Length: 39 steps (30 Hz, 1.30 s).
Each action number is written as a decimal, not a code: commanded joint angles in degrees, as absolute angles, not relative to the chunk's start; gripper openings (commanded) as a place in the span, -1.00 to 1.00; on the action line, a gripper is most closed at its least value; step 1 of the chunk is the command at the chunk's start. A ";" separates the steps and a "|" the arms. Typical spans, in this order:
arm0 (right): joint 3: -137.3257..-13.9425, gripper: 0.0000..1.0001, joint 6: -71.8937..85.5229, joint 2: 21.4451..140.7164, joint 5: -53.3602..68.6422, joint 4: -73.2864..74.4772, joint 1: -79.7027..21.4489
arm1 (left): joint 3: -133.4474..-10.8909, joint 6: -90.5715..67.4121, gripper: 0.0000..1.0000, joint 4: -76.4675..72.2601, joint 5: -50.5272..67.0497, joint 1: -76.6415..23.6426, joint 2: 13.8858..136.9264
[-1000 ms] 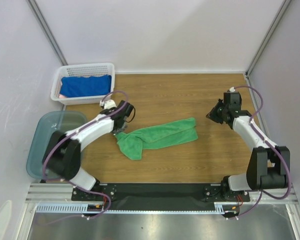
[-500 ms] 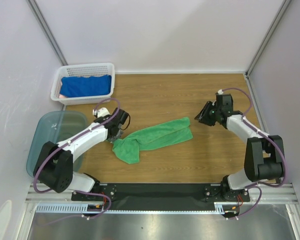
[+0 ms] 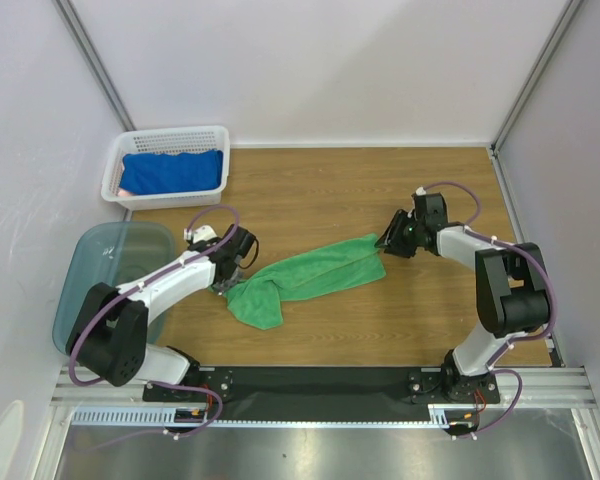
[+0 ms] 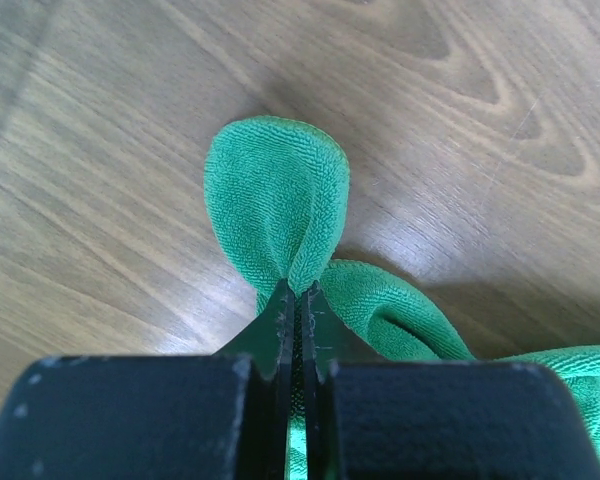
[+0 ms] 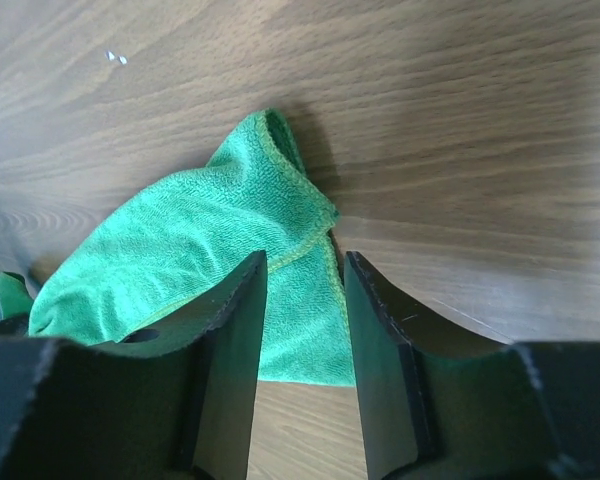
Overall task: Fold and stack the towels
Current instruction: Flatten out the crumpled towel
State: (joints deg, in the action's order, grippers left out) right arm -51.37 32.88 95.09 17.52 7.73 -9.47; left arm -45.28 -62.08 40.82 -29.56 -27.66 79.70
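Observation:
A bright green towel [image 3: 315,272] lies bunched in a long strip across the middle of the table. My left gripper [image 3: 230,284] is at its left end, shut on a pinched fold of the green towel [image 4: 275,190], which loops out past the left gripper [image 4: 298,290]. My right gripper [image 3: 388,243] is low at the strip's right end and open. In the right wrist view the green towel's [image 5: 200,250] corner lies just beyond and between the fingers of the right gripper [image 5: 305,260], with nothing held. A royal blue towel [image 3: 175,170] sits folded in the white basket.
The white perforated basket [image 3: 113,172] stands at the back left by the wall. A translucent teal tub [image 3: 105,262] sits at the left edge beside my left arm. Bare wood surrounds the green towel.
My right gripper has opened and swung left and down to the green towel's right end. My left gripper, still shut on the towel, has dragged its left end a little toward the near left.

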 commanded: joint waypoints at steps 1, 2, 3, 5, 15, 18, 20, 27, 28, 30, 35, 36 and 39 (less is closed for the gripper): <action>-51.77 -0.14 33.40 95.97 18.02 4.22 -10.63 | -44.65 -62.58 -0.99 39.38 -29.18 -26.98 78.05; -51.59 -0.14 33.57 96.24 18.02 3.52 -10.81 | -44.56 -62.49 -0.99 39.29 -29.01 -27.07 78.05; -51.77 -0.15 33.75 96.50 17.84 3.34 -10.98 | -44.47 -62.32 -0.99 39.29 -28.92 -27.07 78.13; -51.68 -0.14 33.84 97.12 17.23 2.99 -11.42 | -44.38 -62.23 -0.99 39.20 -28.83 -26.98 78.05; -52.29 -0.40 34.98 99.23 15.91 2.29 -11.60 | -44.12 -61.70 -0.99 39.81 -29.27 -26.72 77.43; -52.91 -0.63 35.16 98.62 15.12 3.07 -11.60 | -44.12 -61.70 -0.98 40.17 -29.27 -26.63 77.34; -52.91 -0.77 35.16 98.09 14.07 3.34 -11.69 | -43.86 -61.87 -0.96 40.25 -29.36 -26.63 76.82; -53.17 -1.00 34.54 94.76 11.87 4.04 -11.69 | -43.24 -63.02 -0.67 41.22 -29.36 -26.63 74.36; -53.09 -1.00 34.45 94.22 11.87 4.48 -11.60 | -43.16 -63.28 -0.62 41.48 -29.44 -26.63 73.83; -53.26 -1.00 34.28 93.08 11.16 4.92 -11.60 | -42.98 -63.37 -0.48 41.75 -29.53 -26.63 71.91; -53.09 -1.00 34.02 88.60 8.88 7.55 -11.16 | -42.63 -65.65 -0.04 43.16 -30.76 -26.54 68.47; -53.09 -1.00 33.93 87.98 8.70 7.91 -11.08 | -42.37 -65.83 0.02 43.07 -30.85 -26.46 68.03; -52.82 -1.00 33.58 85.70 7.82 9.84 -10.29 | -42.54 -66.62 0.11 43.50 -31.55 -26.02 66.97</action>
State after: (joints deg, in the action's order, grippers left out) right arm -51.46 34.72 89.01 10.41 7.77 -11.11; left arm -42.85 -64.45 42.76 -29.80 -26.87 68.66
